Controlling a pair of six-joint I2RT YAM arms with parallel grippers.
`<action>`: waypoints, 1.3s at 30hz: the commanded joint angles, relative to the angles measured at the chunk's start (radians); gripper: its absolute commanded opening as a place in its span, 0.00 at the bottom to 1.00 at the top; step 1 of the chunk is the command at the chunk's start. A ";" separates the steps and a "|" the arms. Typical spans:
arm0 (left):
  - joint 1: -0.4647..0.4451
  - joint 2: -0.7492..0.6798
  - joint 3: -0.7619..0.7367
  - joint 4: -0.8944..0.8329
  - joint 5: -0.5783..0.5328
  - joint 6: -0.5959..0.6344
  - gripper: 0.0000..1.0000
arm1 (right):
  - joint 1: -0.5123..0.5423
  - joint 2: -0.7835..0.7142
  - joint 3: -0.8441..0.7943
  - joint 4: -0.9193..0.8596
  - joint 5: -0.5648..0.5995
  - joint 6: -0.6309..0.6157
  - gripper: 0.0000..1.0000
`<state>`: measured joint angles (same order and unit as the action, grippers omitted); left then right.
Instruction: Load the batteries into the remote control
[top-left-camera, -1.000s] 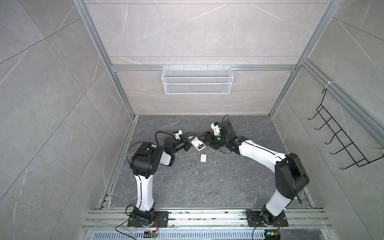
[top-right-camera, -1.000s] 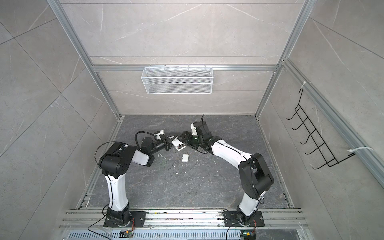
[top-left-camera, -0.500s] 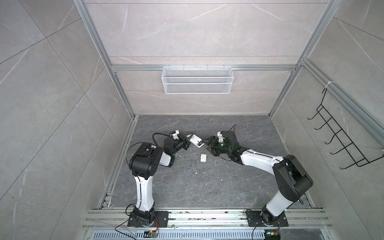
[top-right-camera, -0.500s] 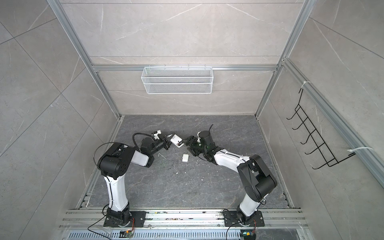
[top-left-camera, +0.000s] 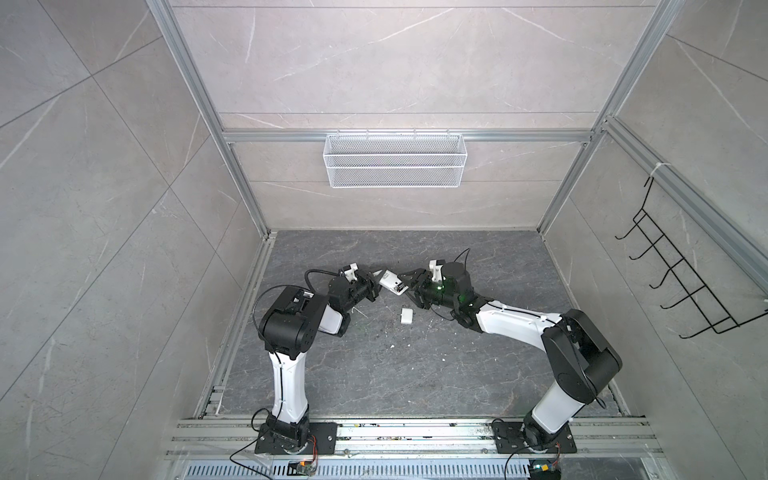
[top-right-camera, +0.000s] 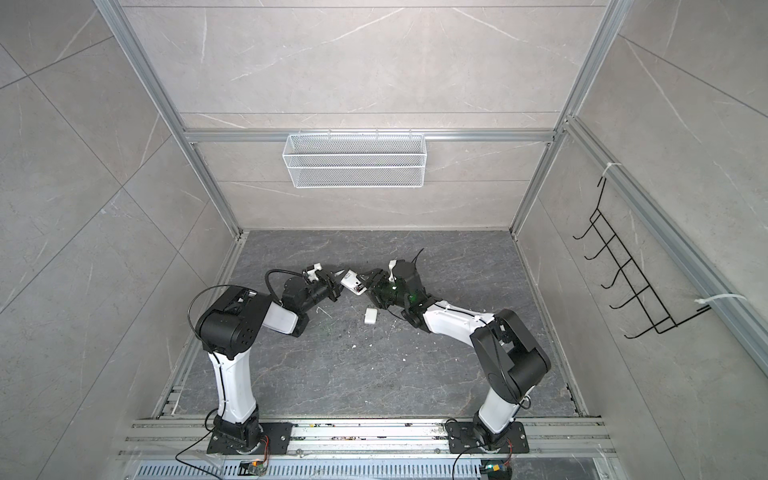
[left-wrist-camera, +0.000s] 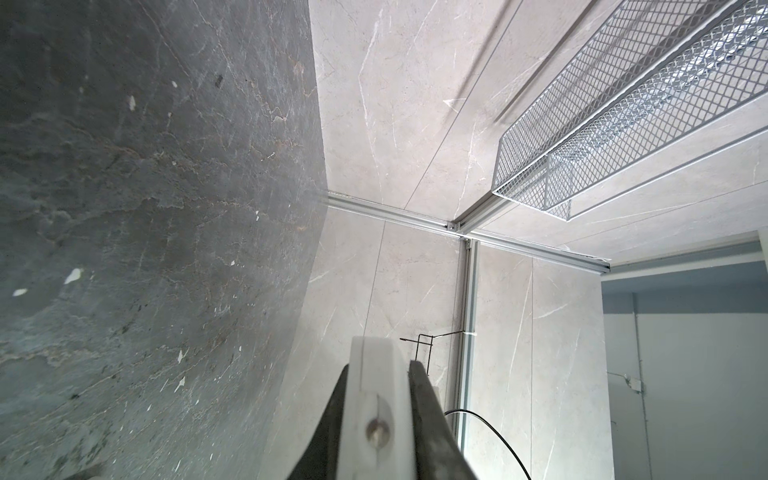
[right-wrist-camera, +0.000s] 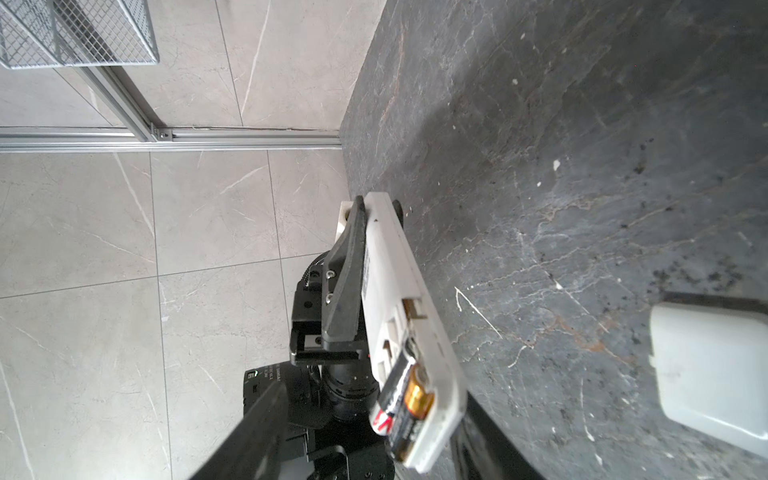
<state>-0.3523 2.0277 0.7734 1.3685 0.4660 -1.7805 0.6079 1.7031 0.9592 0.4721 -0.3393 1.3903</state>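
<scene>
above the dark grey stone counter, the left gripper clamps the white oblong plastic remote control, whose open bay apparently already holds both slim dark batteries, the right gripper part-open alongside, the small white squarish plastic cover lying unfitted.

remote control — matt plastic, floor — rough stone

And the right gripper has dropped from above the remote control to come in low and level from the side, jaws narrowing around its end, while the left gripper has nudged it slightly back
</scene>
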 joint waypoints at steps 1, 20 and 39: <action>-0.004 -0.040 0.013 0.047 -0.013 -0.016 0.02 | 0.010 0.019 0.009 0.048 0.017 0.022 0.56; -0.004 -0.043 0.020 0.047 -0.018 -0.039 0.02 | 0.026 0.050 0.013 0.068 0.023 0.036 0.39; -0.004 -0.045 0.023 0.047 -0.026 -0.048 0.02 | 0.033 0.070 0.026 0.072 0.023 0.042 0.25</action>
<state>-0.3534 2.0277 0.7738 1.3693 0.4461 -1.8324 0.6304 1.7508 0.9611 0.5209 -0.3244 1.4261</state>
